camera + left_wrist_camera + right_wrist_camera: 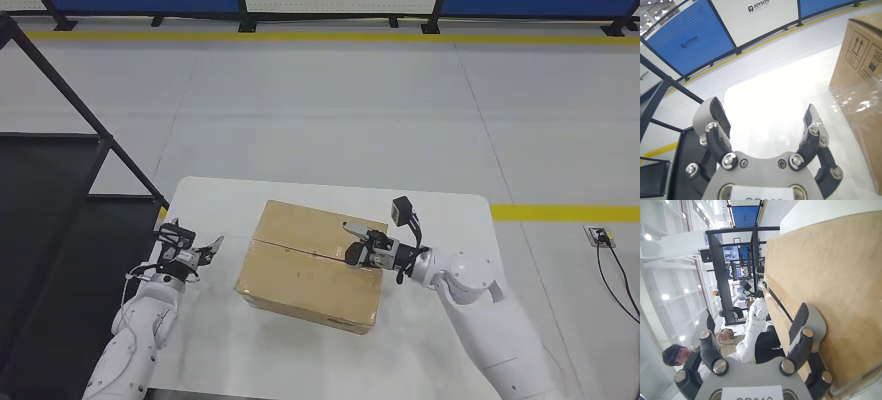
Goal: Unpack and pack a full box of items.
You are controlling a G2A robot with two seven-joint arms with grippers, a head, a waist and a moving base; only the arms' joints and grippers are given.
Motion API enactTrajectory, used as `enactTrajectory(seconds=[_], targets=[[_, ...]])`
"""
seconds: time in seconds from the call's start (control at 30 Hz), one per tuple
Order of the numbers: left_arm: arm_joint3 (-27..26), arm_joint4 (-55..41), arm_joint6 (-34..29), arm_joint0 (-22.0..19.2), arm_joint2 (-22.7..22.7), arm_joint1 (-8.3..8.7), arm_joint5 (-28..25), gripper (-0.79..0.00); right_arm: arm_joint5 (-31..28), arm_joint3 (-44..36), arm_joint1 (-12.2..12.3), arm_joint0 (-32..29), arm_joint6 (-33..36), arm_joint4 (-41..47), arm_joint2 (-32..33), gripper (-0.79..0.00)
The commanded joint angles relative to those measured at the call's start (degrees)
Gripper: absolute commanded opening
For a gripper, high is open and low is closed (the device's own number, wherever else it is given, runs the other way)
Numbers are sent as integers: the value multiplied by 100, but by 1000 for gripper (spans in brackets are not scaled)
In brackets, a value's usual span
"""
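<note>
Nearest the robot, the left gripper [190,250] [763,113] hangs over the table [220,340] [772,85] just beside the box's left end, fingers spread wide and holding nothing. A scrap of clear film [814,121] seems to cling to one finger. The right gripper [352,243] [755,313] is over the right end of the box [310,265] [857,56] [829,266], fingers also apart and empty. One finger [798,321] lies over the top beside the seam [310,252] [778,302]; I cannot tell whether it touches. The box sits mid-table, flaps shut, with a narrow open gap along the seam and crinkled tape [857,98] down the left end, so unpacking has, I judge, not begun. The main risk is that the finger may not catch a flap edge at the open seam, so it may skate along the cardboard. If it does catch, the pull could lift or drag the whole box toward the table's far edge, since the left gripper is not bracing it. Loose tape may also stick to a pad and weaken any later grip on the items inside. A finger driven hard into the seam could crush the flap onto whatever lies beneath
</note>
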Motion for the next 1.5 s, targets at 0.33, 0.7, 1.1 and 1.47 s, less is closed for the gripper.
enactTrajectory(seconds=[0.33,0.7,1.1,1.47], targets=[[-175,-964,-271,81,-393,-35,438,0,-33,157,15,67,17,72,-32,0],[-344,-2052,-169,82,-649,-119,722,0,6,245,37,108,69,95,-52,0],[-909,-2726,284,394,-951,-146,591,0,13,267,66,77,58,137,-40,0],[-1456,-2676,189,665,-1173,-128,680,0,36,267,111,-24,116,204,21,0]])
